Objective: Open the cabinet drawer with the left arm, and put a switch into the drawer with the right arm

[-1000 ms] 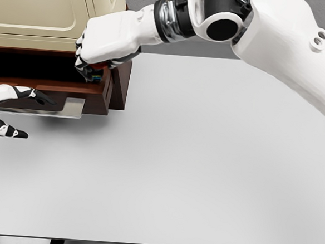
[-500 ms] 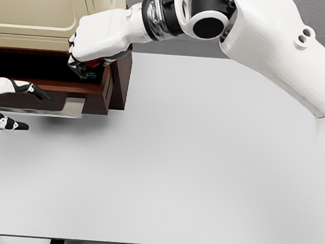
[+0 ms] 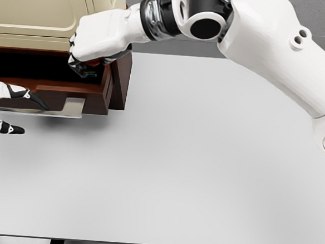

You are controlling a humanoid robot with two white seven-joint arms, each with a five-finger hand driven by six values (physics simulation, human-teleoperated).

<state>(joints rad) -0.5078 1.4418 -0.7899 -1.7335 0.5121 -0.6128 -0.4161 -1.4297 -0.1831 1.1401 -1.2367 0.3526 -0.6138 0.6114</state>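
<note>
One switch (image 3: pixel 92 64), orientation hidden.

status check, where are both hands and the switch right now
Right hand shut on switch, above open drawer. Left hand open by drawer handle. Nothing in the way.

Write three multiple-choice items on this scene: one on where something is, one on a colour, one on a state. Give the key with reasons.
1. Where is the right hand?
A. over the open drawer
B. at the table's near edge
C. out of view

2. What colour is the cabinet top above the drawer?
A. blue
B. cream
C. black

3. What state is the drawer in?
A. shut flush
B. pulled out
C. lying on the table

Key: 1 A, the hand hangs above the drawer's right end, fingers curled on the switch. 2 B, its panels are cream. 3 B, the brown drawer front juts forward, the left hand by its handle.
</note>
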